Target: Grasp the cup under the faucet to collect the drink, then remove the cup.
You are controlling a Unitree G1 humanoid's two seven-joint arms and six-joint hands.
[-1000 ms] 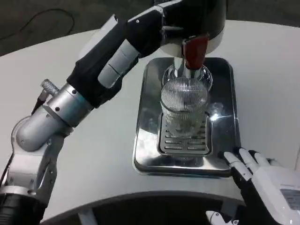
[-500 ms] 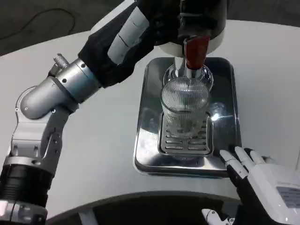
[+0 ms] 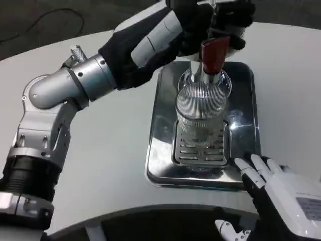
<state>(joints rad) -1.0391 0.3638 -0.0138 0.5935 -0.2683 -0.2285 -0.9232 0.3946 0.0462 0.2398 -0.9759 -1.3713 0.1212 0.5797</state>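
left arm [image 3: 85,85] swung up toward 12 o'clock; its hand [image 3: 200,20] now sits over the red tap handle [image 3: 213,54]. right hand [image 3: 271,183] crept in a bit.

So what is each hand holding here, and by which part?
The right hand holds nothing. The left hand reaches the red tap lever; whether it grips it cannot be told. The cup stands free.

Head cam, one view only.
Looks steeply down, close over the white table [image 3: 115,165]; drip tray [image 3: 160,125] centre-right.
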